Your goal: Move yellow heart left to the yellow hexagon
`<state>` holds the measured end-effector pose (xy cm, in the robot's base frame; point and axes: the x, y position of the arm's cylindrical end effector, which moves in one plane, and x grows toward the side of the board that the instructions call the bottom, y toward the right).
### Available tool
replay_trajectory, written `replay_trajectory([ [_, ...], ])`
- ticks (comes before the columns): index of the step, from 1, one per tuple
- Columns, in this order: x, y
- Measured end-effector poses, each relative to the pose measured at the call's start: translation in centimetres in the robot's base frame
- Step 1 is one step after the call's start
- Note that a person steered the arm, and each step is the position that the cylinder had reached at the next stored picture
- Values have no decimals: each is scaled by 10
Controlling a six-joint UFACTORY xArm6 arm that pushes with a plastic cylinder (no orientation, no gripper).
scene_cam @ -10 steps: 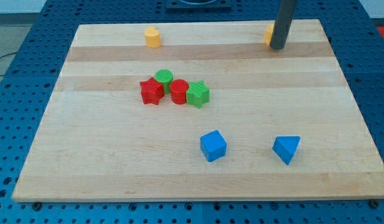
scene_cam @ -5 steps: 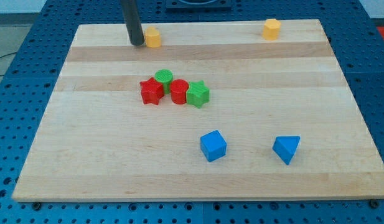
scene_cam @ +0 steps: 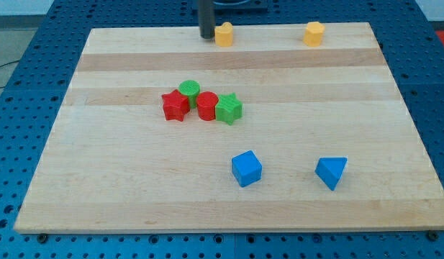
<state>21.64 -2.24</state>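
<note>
Yellow heart [scene_cam: 223,34] sits just right of my tip [scene_cam: 207,36] — no fingers here — so push steadily rightward toward the yellow hexagon [scene_cam: 314,33].

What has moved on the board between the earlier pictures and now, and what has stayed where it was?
My tip crossed from the yellow hexagon to the yellow heart's left side, then pushed the heart toward the view's right, closer to the hexagon. It now sits just left of the heart. The hexagon, the red and green cluster and the two blue blocks stayed put.
</note>
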Motion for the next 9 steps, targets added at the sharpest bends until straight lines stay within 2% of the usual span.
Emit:
replay_trajectory([
  [1,15,73],
  [2,21,114],
  [4,27,14],
  [5,74,30],
  [6,87,79],
  [7,76,85],
  [9,51,50],
])
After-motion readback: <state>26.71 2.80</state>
